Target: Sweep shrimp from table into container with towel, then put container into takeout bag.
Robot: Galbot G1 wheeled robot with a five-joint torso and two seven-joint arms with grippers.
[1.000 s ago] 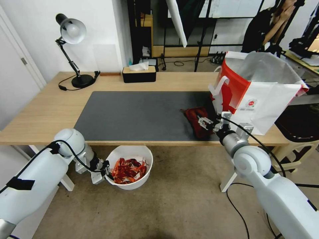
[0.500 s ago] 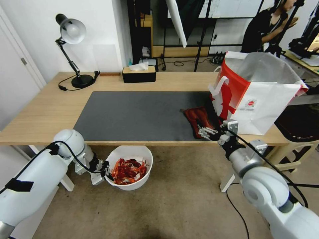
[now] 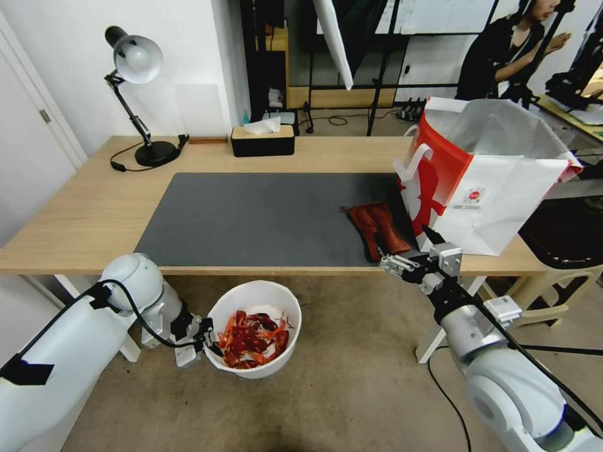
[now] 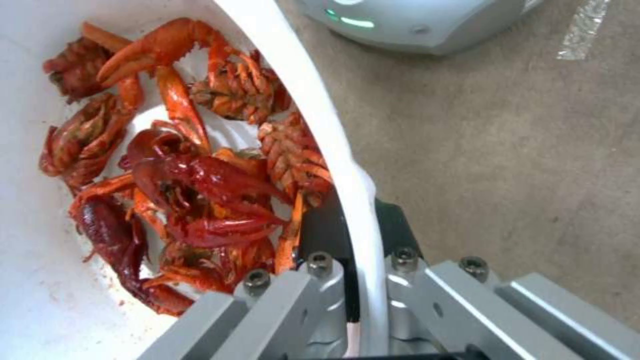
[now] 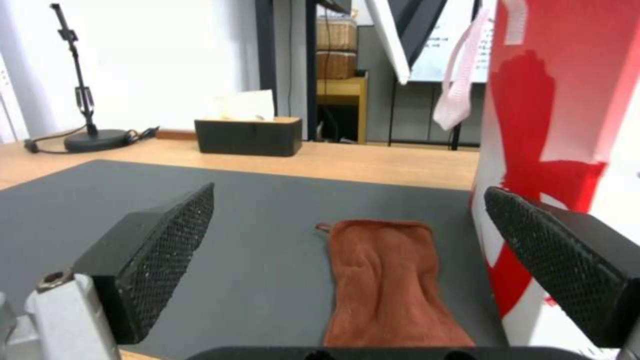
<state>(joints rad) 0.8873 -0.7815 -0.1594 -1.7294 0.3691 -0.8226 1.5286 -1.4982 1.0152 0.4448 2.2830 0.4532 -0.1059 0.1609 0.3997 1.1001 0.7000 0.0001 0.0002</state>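
Shrimp (image 3: 253, 339) is gathered in the container (image 3: 276, 300), gripped at its rim below the table (image 3: 81, 213) edge by the left gripper (image 3: 210, 345). The right gripper (image 3: 397, 262) is spread wide, empty, near the towel (image 3: 375, 229). Bagging is judged next: the container must be raised to the takeout bag (image 3: 496, 188).

Head view high, facing down; wrist views close; towel (image 3: 377, 230) shared with right wrist.

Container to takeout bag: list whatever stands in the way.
The container, held at its rim by the left gripper, hangs below the table edge. The tabletop lies between it and the takeout bag; the towel lies beside the bag.
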